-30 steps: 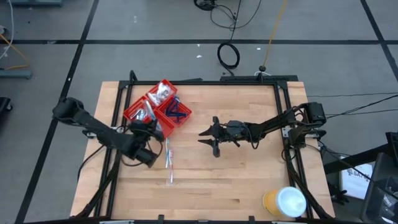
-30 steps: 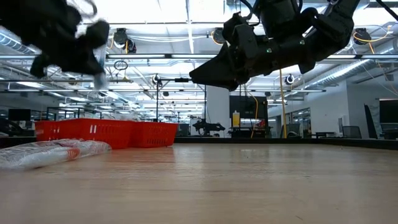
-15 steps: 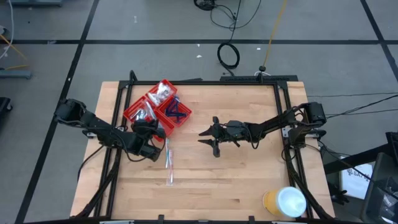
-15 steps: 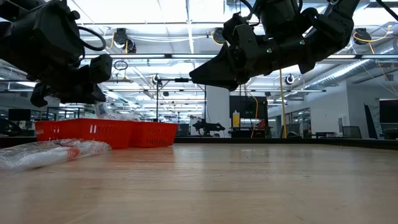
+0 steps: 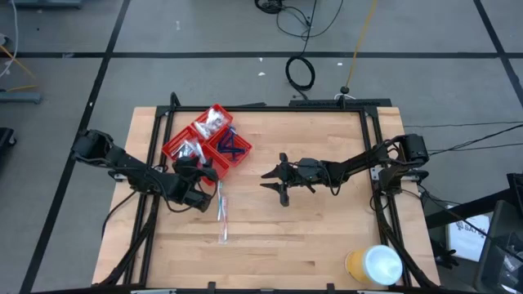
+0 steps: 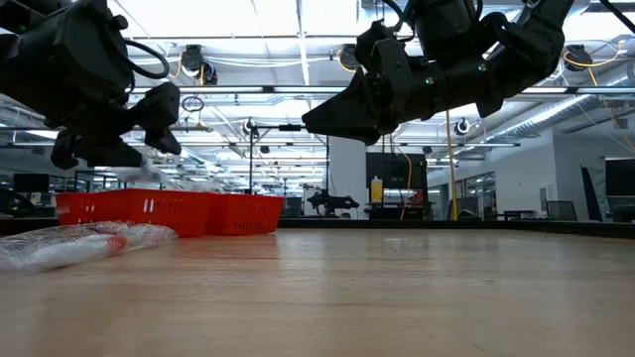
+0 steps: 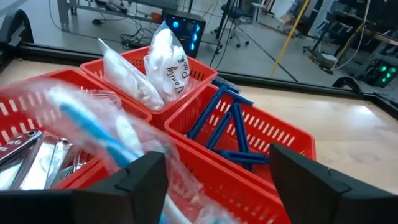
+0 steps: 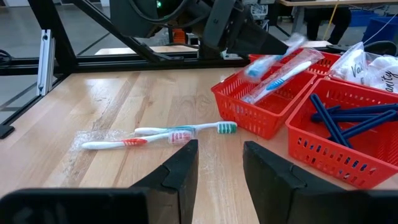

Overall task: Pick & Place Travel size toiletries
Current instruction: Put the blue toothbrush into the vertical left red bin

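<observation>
Red-bristled toothbrush (image 8: 115, 143) beside green one (image 8: 186, 129), right wrist view.

The wooden table (image 5: 310, 229) bears a red tray (image 5: 214, 157), wrapped toothbrushes (image 5: 222, 211) and a yellow roll (image 5: 373, 265).

wrapped blue toothbrush (image 8: 278, 70) tilted over tray, two toothbrushes (image 8: 158, 135) on table

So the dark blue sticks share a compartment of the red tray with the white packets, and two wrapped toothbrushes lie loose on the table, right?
Not quite. The dark blue sticks have a compartment of the red tray to themselves; the white packets sit in the one next to it, as the left wrist view shows. The two wrapped toothbrushes do lie loose on the table.
</observation>
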